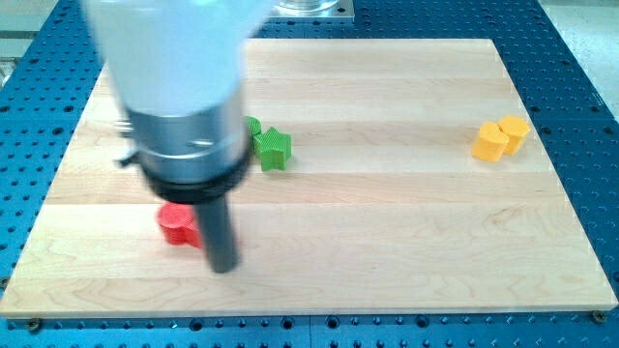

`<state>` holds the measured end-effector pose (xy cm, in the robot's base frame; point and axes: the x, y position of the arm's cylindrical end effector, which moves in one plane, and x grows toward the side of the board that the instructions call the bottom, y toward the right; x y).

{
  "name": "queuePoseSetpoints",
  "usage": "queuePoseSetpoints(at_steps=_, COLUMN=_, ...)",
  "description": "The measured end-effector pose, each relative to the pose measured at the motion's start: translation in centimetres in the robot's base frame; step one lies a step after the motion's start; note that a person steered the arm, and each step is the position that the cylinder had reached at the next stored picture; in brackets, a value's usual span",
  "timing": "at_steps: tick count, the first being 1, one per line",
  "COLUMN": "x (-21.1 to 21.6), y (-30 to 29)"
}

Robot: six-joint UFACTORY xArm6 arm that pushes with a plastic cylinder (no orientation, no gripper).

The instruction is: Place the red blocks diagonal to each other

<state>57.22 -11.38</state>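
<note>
Red block (177,224) sits at board's lower left, partly hidden by our rod; second red partly visible (partly behind the arm). My tip (223,267) moves just right of it, holding nothing. Risk: we shove blind, knocking green star (274,148).

No readable text, no labels, no brands, no numbers, no signs on anything in view

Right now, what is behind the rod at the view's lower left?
A red block shows partly behind the rod, left of my tip. Its right side is covered, so its shape is unclear, and a second red block sits partly behind there.
</note>
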Motion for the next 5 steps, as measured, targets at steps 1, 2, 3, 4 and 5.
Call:
queuePoseSetpoints(at_steps=1, x=-1.7, y=-6.0)
queuePoseSetpoints(at_steps=2, x=-2.4, y=-10.4)
queuePoseSetpoints(at_steps=3, x=3.2, y=-7.6)
queuePoseSetpoints(at_steps=4, x=1.5, y=-1.8)
queuePoseSetpoints(at_steps=5, x=-1.1, y=-3.5)
